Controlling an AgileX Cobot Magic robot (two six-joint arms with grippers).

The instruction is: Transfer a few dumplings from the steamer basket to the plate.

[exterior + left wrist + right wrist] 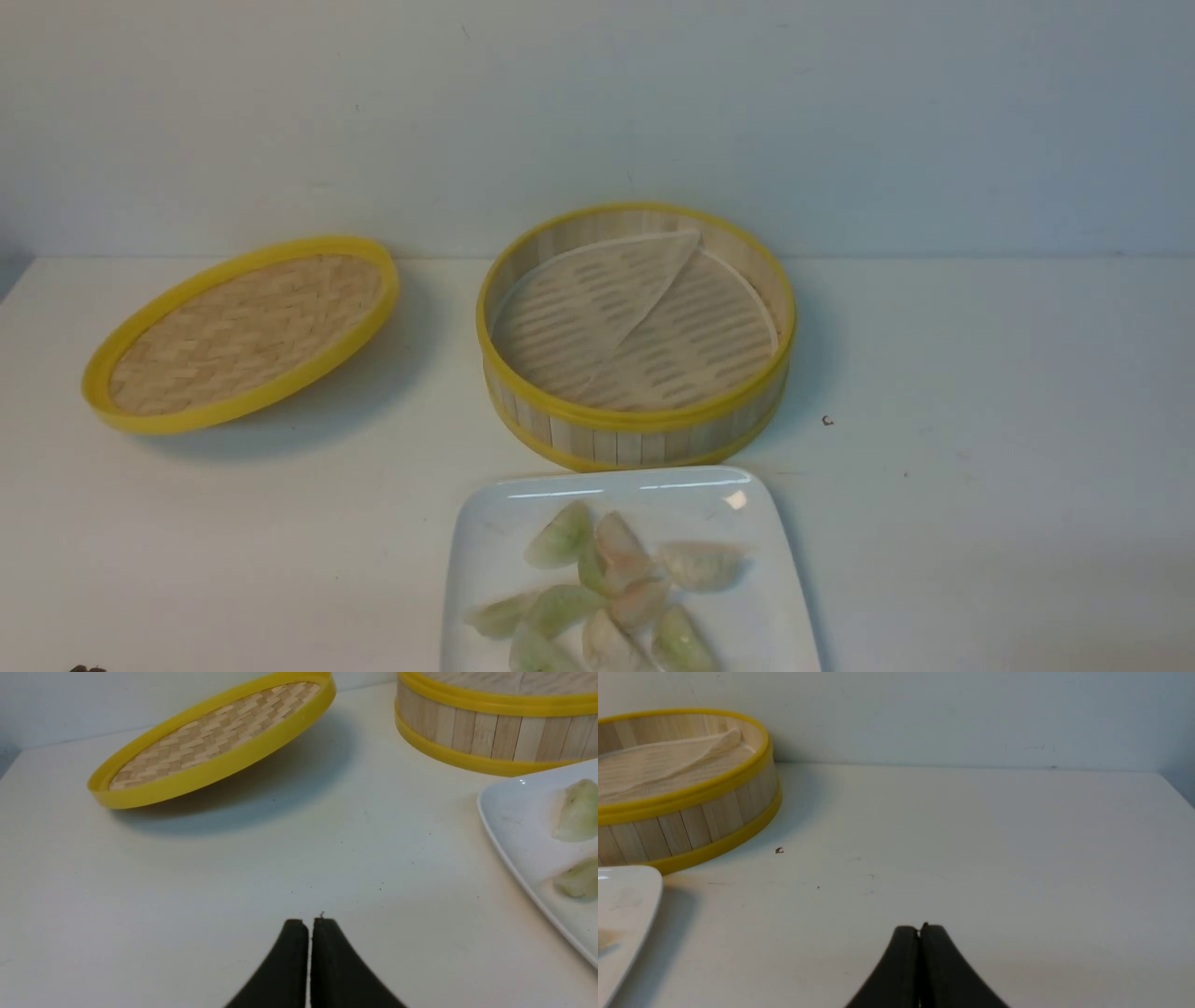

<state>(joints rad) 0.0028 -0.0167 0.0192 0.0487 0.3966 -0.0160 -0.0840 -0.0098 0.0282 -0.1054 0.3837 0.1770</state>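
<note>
Front view, basket: we saw the steamer basket [635,411] standing at the middle of the tabletop [980,523], holding no dumplings, only its white liner [597,299] folded over half the slatted floor.
Front view, dumplings: the dumplings [611,597], green and pink-beige, lay bunched on the plate [485,551], several touching; we judged the transfer done, since none showed in the basket.
Front view, plate: it sat just in front of the basket, close enough, we judged, to keep each carry short.
Front view, lid: the woven lid [243,331] rested tilted to the robot's left of the basket, well clear of the path between basket and plate.
Front view, arms: neither arm showed here.
Left wrist view, jaws: the left gripper [309,921] had its jaws pressed together on nothing, low over bare tabletop, with lid, basket wall and plate edge ahead of it.
Left wrist view, purpose: we took this closed, empty pose apart from the plate as a parked one.
Right wrist view, jaws: the right gripper [920,928] likewise had its jaws together and empty, over bare tabletop beside the basket.
Right wrist view, speck: a small dark speck [779,850] lay near the basket's base; we could not tell what it was.
</note>
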